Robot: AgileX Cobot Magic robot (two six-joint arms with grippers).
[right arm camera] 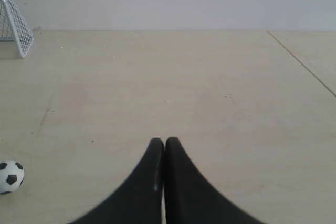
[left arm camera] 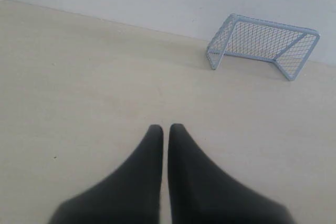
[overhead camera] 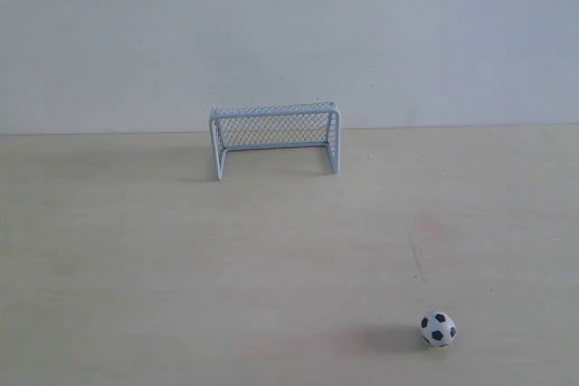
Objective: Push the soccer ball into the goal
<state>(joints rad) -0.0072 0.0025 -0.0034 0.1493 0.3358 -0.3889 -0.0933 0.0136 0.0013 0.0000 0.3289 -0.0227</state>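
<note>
- The goal (overhead camera: pixel 276 112) stands upright at the far edge of the table (overhead camera: pixel 163 259), its back close to the pale wall (overhead camera: pixel 380 24) and its open mouth facing the near side in the exterior view.
- Its frame is pale blue-white tube, with diamond mesh netting across the back and sides. Through the mouth only the net and the table surface show.
- The soccer ball (overhead camera: pixel 438 329) is outside the goal. It rests on the table near the front edge of the exterior view, to the right, well apart from the goal mouth.
- The ball is white with black patches, and a soft shadow (overhead camera: pixel 380 339) lies on the table to its left in that view.
- A thin dark scuff line (overhead camera: pixel 416 259) marks the table between the ball and the goal.
- The left gripper (left arm camera: pixel 166 128) is over bare table. Its two black fingers are drawn together with only a thin slit between the tips, and they clasp nothing. The goal (left arm camera: pixel 262 43) is well ahead of it.
- The right gripper (right arm camera: pixel 164 141) is clenched, tips touching and gripping nothing. The soccer ball (right arm camera: pixel 10 176) lies off to one side of it, apart from the fingers, and a corner of the goal (right arm camera: pixel 16 24) shows farther off.
</note>
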